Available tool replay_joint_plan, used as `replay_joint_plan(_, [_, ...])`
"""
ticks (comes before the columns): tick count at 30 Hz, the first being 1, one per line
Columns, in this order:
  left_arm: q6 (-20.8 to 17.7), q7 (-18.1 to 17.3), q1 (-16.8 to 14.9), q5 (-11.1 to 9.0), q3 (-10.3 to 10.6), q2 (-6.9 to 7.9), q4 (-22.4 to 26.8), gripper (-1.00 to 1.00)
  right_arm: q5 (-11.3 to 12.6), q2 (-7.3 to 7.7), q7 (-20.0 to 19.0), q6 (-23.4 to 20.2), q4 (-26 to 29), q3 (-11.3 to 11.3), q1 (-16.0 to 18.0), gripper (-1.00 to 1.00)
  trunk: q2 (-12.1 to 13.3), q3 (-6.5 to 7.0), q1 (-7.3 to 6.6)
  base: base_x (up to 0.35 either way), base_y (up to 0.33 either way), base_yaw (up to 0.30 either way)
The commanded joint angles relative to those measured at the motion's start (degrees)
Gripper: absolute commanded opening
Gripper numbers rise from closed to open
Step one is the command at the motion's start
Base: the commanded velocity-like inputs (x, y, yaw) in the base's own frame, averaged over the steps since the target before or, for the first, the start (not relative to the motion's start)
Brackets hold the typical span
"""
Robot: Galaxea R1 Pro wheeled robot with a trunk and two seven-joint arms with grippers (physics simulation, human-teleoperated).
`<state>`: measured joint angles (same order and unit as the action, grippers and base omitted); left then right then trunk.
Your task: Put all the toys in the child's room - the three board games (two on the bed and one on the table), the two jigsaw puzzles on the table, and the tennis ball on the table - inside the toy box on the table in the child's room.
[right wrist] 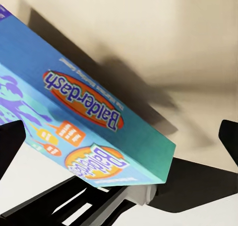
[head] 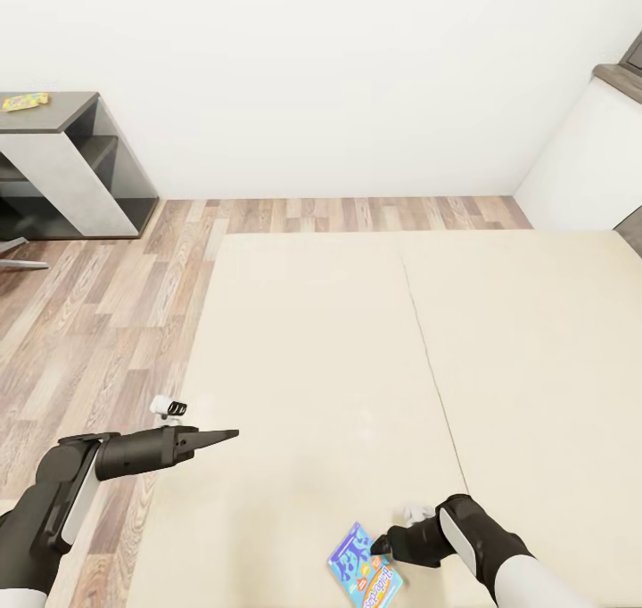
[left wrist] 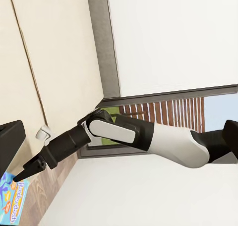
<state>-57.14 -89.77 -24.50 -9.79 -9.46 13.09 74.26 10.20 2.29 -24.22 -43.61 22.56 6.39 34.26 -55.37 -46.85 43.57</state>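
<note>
Board game at bed near edge | right hand spread beside it | left hand open and empty

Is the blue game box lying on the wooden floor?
No, in the head view the blue game box is over the beige bed, at the right pincer.

You have open mattress on the bed ahead, nothing on it but the blue game at the right gripper. Left gripper hangs clear above the bed edge.
</note>
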Motion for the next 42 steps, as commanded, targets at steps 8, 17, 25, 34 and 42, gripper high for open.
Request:
replay_joint_plan(8, [-0.6,-0.2,0.0,0.0,0.0,-0.05,0.0,1.00,0.5,-0.29,0.1,0.2,0.1,0.6,0.1,1.00,0.0,-0.03,0.01,0.000,0.000,0.000])
replay_joint_plan(17, [-0.6,-0.2,0.0,0.0,0.0,-0.02,0.0,1.00,0.7,-0.90,0.2,0.2,0.1,4.2,0.1,1.00,0.0,-0.03,0.01,0.000,0.000,0.000])
replay_joint_plan(25, [-0.6,-0.2,0.0,0.0,0.0,0.02,0.0,1.00,0.8,-1.08,0.1,0.2,0.1,5.4,0.1,1.00,0.0,-0.03,0.01,0.000,0.000,0.000])
replay_joint_plan(34, [-0.6,-0.2,0.0,0.0,0.0,0.05,0.0,1.00,0.9,-1.26,0.0,0.2,0.1,5.8,0.1,1.00,0.0,-0.03,0.01,0.000,0.000,0.000])
replay_joint_plan(42, [-0.6,-0.2,0.0,0.0,0.0,0.06,0.0,1.00,0.9,-1.48,0.0,0.2,0.1,5.9,0.1,1.00,0.0,-0.03,0.01,0.000,0.000,0.000])
